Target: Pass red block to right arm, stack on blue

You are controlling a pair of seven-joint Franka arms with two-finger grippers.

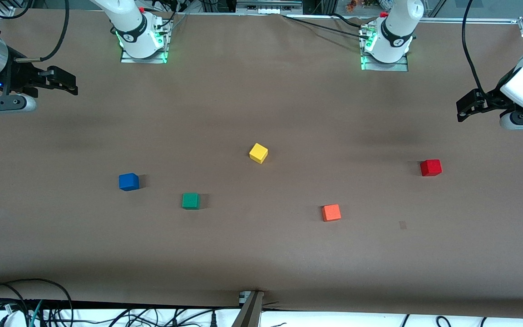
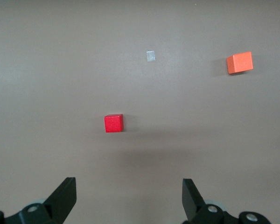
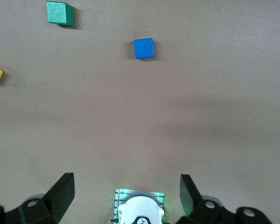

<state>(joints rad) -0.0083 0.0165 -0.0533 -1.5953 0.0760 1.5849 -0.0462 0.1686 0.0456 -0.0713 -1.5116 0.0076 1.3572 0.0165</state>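
The red block (image 1: 431, 167) (image 2: 114, 123) rests on the brown table toward the left arm's end. The blue block (image 1: 128, 181) (image 3: 143, 48) sits toward the right arm's end. My left gripper (image 1: 461, 109) (image 2: 129, 186) hangs open in the air at its end of the table, apart from the red block, with nothing between its fingers. My right gripper (image 1: 74, 86) (image 3: 127, 184) hangs open and empty at the other end, well clear of the blue block.
A yellow cube (image 1: 258, 153) lies mid-table. A green cube (image 1: 190, 200) sits beside the blue block, nearer the front camera. An orange cube (image 1: 331, 212) (image 2: 239, 62) lies nearer the camera than the red block. A small tape mark (image 1: 402, 225) is on the table.
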